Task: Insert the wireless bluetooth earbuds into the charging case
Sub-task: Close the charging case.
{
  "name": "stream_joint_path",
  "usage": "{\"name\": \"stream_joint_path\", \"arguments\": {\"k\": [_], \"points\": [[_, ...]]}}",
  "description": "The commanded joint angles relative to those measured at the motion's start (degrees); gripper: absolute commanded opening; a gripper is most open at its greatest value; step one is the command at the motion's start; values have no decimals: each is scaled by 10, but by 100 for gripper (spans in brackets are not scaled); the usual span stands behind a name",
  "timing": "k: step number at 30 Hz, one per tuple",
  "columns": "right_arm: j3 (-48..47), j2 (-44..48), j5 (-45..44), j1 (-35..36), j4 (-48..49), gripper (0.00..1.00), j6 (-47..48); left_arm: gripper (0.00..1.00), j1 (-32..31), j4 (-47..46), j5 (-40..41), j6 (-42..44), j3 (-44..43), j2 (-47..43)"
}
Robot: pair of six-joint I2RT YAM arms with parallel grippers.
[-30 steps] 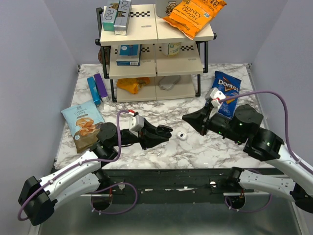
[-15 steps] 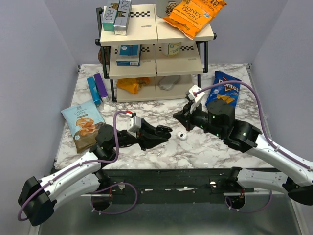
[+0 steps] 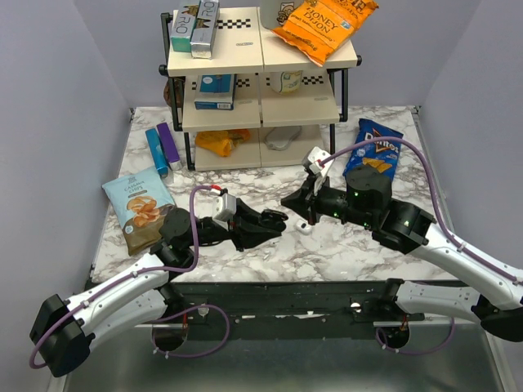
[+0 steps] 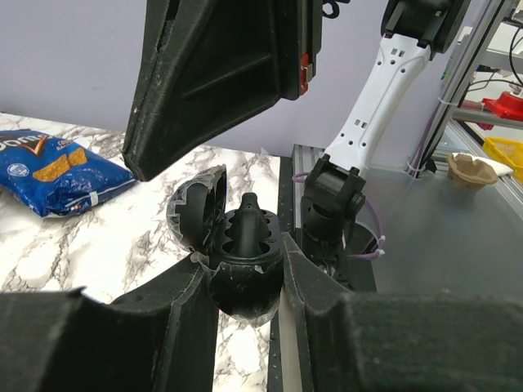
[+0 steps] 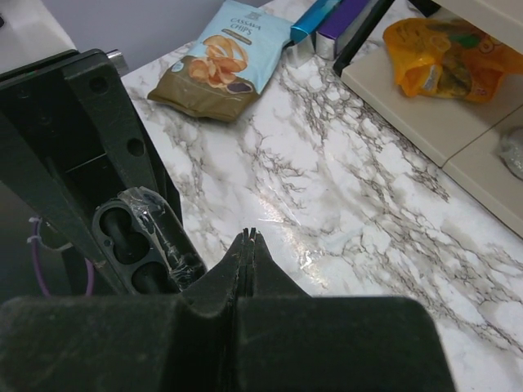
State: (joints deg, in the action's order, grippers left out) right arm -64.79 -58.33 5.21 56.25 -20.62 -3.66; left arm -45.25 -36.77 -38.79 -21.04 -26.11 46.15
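Note:
My left gripper (image 4: 245,287) is shut on the charging case (image 4: 243,245). Here the case is black, its hinged lid open to the left and its two sockets facing up. In the top view the left gripper (image 3: 276,219) holds it well above the marble table. My right gripper (image 3: 288,201) is shut, its tips (image 5: 248,237) just beside the case (image 5: 140,245), hovering over it in the left wrist view (image 4: 221,73). I cannot make out any black earbud. A tiny white piece (image 3: 303,227) lies on the table under the right gripper.
A shelf rack (image 3: 261,90) with boxes and an orange chip bag (image 3: 323,24) stands at the back. A Doritos bag (image 3: 372,155) lies behind the right arm. A cassava chips bag (image 3: 139,208) and blue and purple boxes (image 3: 162,147) lie at the left.
My right gripper has swung left and down, from beside the Doritos bag to right next to the case. The left arm has barely moved.

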Motion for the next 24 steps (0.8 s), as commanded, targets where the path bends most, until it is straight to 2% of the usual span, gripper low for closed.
{"name": "stream_joint_path", "arguments": {"k": [1,24], "points": [[-5,-2,45,2,5,1,11,0,-3,-18,0,8,0,-4],[34,30,97,2,18,1,6,0,-3,-16,36,13,0,6]]}}
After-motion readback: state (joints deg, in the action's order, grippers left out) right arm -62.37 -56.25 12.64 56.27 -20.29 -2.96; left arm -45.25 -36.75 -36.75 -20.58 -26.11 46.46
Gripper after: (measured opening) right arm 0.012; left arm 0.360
